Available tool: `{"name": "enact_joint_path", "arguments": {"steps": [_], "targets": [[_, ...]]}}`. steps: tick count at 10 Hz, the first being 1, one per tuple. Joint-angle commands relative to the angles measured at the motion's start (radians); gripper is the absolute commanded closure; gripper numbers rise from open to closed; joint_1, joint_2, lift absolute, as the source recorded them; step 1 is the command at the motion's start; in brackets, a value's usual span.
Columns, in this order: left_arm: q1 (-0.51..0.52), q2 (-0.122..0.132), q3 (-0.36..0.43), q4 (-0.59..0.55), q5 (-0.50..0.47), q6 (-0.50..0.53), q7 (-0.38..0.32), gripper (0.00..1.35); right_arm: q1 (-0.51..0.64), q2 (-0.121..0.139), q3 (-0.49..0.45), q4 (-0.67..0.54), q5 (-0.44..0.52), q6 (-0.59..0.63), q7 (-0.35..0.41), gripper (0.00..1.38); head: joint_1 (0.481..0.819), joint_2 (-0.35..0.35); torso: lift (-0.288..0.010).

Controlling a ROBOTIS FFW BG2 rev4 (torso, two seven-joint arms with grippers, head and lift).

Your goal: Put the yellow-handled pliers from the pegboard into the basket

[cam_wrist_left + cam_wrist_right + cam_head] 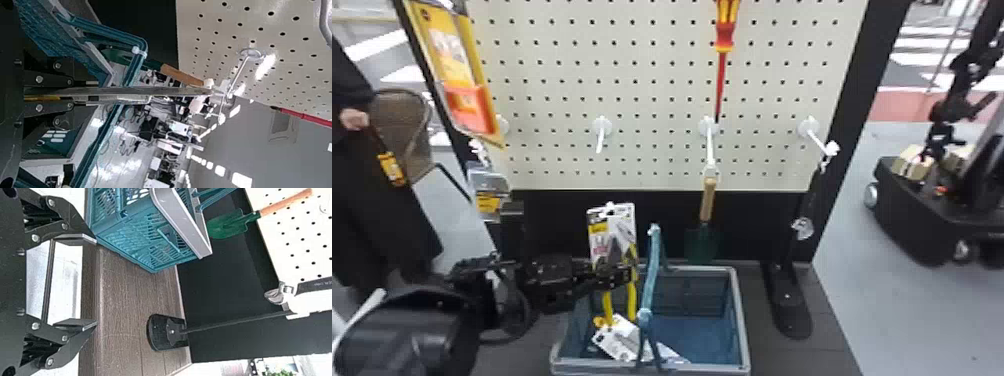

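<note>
- One pair of yellow-handled pliers (632,296) hangs upright at the lower centre of the head view, handles down, over the left part of the basket (743,320).
- Its white card (626,212) carries a yellow label patch, dark print too small to read, and pictures of pliers.
- The left gripper (627,275), coming in from the lower left, has its jaws pinched together on the pliers' pack.
- The right gripper (96,282), in its own wrist view, has its jaws spread wide.
- The basket is blue-green with a grey rim; inside, towards the lower left, lies another white card pack (617,342) with a yellow part, its print unreadable. One handle (652,272) of the basket stands up.
- On the pegboard (652,92), a red-and-yellow screwdriver (725,35) hangs at the upper centre-right, and a trowel (708,200) with a wooden grip hangs from a hook below.
- A yellow-and-orange package (467,102) hangs at upper left, a smaller yellow-labelled pack (491,200) beneath it; a wrench (803,227) hangs at centre right.
</note>
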Motion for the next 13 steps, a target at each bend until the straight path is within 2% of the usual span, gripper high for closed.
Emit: {"name": "enact_joint_path", "arguments": {"steps": [1,4,7,11,12,13], "targets": [[-0.01,0.001,-0.025,0.0,-0.003,0.007,-0.004,1.22,0.001,0.002,0.0,0.002,-0.002,0.0,0.001,0.53,0.549,0.0,-0.1],[-0.029,0.017,-0.063,0.0,-0.086,0.043,-0.029,1.22,-0.003,0.002,0.0,-0.001,-0.003,0.0,0.0,0.53,0.549,0.0,-0.1],[-0.014,0.029,-0.071,0.032,-0.095,0.065,-0.04,1.22,-0.001,0.002,0.0,-0.001,-0.003,0.0,0.0,0.53,0.549,0.0,-0.1],[-0.023,0.032,-0.114,0.081,-0.094,0.08,-0.055,1.21,-0.001,0.002,0.002,0.002,-0.002,0.0,0.0,0.53,0.549,0.0,-0.1],[-0.023,0.03,-0.114,0.081,-0.091,0.08,-0.054,1.1,-0.001,0.002,0.0,0.002,-0.002,0.0,0.0,0.53,0.549,0.0,-0.1],[-0.025,0.029,-0.108,0.081,-0.068,0.054,-0.037,0.61,-0.001,0.002,0.002,0.002,-0.003,0.0,0.0,0.53,0.549,0.0,-0.1]]}}
